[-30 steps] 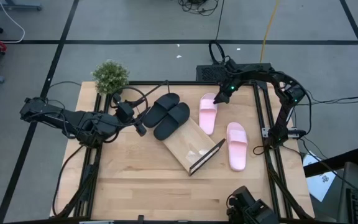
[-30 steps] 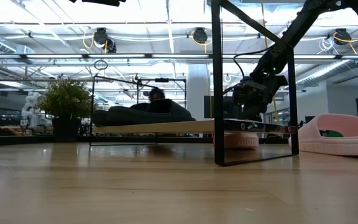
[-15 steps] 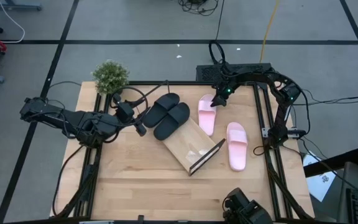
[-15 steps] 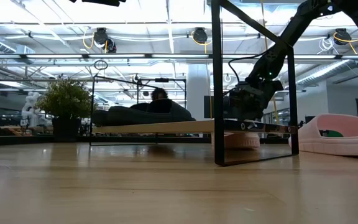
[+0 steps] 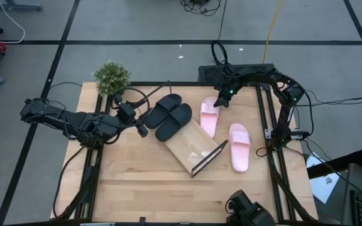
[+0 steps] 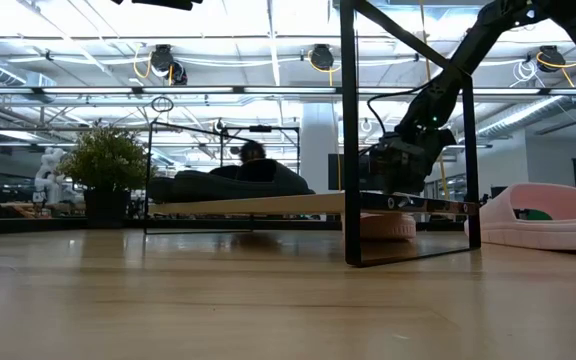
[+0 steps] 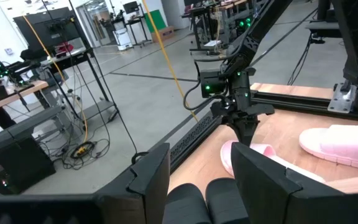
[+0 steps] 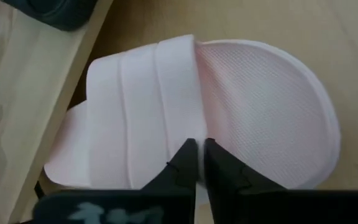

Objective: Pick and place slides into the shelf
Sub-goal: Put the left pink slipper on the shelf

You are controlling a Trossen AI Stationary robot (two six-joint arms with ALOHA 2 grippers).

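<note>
Two black slides (image 5: 170, 117) lie side by side on the far left end of the shelf (image 5: 197, 149), a light board with black wire ends lying slantwise mid-table. A pink slide (image 5: 209, 119) lies sole-down on the table beside the shelf's far edge. My right gripper (image 8: 199, 155) is down on this slide and shut on its strap. The other pink slide (image 5: 239, 147) lies flat near the right edge. My left gripper (image 7: 197, 180) hovers open just left of the black slides (image 7: 194, 200). My right gripper pinches the pink slide's strap at its edge (image 8: 194, 127) on the open footbed side, between the two fingertips. The fingers come from above, slanting in from the table's far side. The slide lies flat on the table.
A small potted plant (image 5: 112, 76) stands at the far left corner. The shelf's wire end frame (image 6: 408, 130) rises in the middle of the table. Black rails (image 5: 275, 125) run along the right edge. Bare wood lies toward the near edge.
My right gripper has moved a little toward the table's left and down onto the pink slide's strap, then held still. The slides and shelf have not moved.
</note>
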